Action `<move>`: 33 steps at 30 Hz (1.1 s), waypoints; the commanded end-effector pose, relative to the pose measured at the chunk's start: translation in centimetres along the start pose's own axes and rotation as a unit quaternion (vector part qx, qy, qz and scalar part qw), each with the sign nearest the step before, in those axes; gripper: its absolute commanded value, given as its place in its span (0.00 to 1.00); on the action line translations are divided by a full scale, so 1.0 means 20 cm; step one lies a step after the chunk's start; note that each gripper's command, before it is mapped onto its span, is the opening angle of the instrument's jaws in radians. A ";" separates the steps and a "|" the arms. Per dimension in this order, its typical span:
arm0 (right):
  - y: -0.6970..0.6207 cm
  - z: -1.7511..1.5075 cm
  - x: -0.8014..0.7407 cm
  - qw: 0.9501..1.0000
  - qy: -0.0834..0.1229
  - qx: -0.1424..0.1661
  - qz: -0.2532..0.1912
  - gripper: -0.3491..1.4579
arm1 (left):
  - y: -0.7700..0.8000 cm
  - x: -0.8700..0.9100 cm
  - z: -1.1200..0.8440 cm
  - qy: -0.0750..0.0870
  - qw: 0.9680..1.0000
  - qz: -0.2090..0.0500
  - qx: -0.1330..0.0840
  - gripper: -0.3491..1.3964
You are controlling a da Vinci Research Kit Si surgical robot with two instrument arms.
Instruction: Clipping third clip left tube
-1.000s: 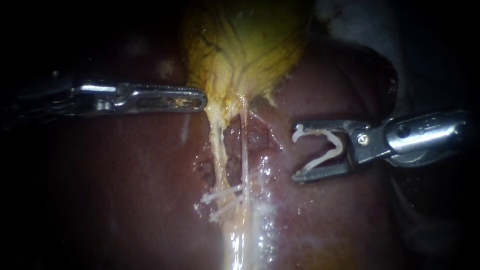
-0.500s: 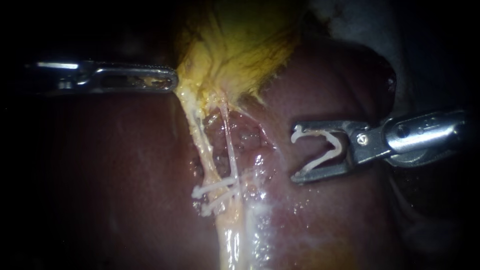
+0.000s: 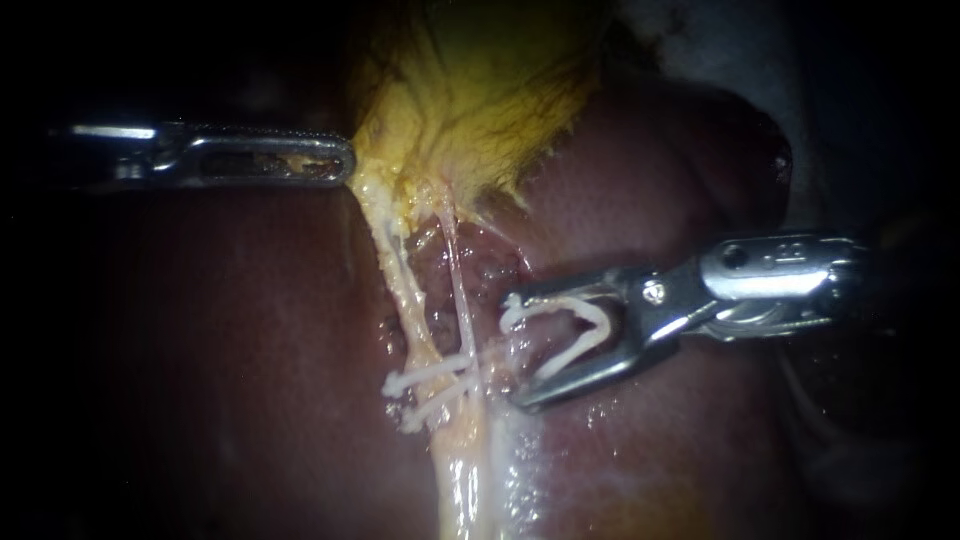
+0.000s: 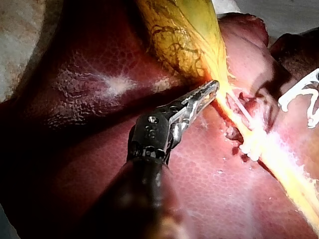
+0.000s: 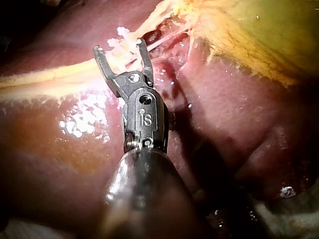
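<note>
The gallbladder (image 3: pixel 480 100) lies yellow against the dark red liver (image 3: pixel 250 350). From its narrow end two tubes run away over the liver, side by side. The left tube (image 3: pixel 405 290) is the thicker, pale yellow one. The right tube (image 3: pixel 457 280) is a thin whitish strand just beside it. Farther from the gallbladder, two set clips (image 3: pixel 430 380) lie across the tubes, white and closed, one just beyond the other. Whether each takes in both tubes cannot be told.

The left instrument (image 3: pixel 345 162) meets the gallbladder's narrow end on the left tube's side. Its jaws are pressed together, their tips gripping the gallbladder's yellow edge where the left tube begins. The tissue there is drawn to a point toward them. The left wrist view shows the same.

The right instrument (image 3: pixel 512 350) comes in on the right tube's side, between the gallbladder's end and the set clips. Its jaws stand wide apart and carry a white clip (image 3: pixel 598 318), spread in a V with one leg along each jaw and its mouth facing the tubes. The jaw tips are just beside the right tube and apart from the left tube, and neither tube lies between them. In the right wrist view the set clips lie just ahead of the spread jaws.
</note>
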 end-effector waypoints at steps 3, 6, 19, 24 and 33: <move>0.003 0.006 -0.003 1.000 -0.002 0.004 0.007 0.49 | 0.000 0.000 0.000 0.000 1.000 0.000 0.000 0.00; 0.007 0.012 -0.007 1.000 -0.005 0.008 0.017 0.49 | -0.001 0.000 0.000 0.000 1.000 0.000 0.000 0.00; 0.027 0.027 -0.033 0.998 -0.012 0.003 0.060 0.49 | -0.001 0.000 0.000 0.000 1.000 0.000 -0.001 0.00; 0.035 0.029 -0.040 0.997 -0.014 0.000 0.070 0.49 | -0.001 0.000 0.000 0.000 1.000 0.000 -0.001 0.00; 0.043 0.034 -0.044 0.996 -0.005 0.014 0.091 0.49 | -0.001 0.001 0.000 0.000 1.000 0.000 -0.001 0.00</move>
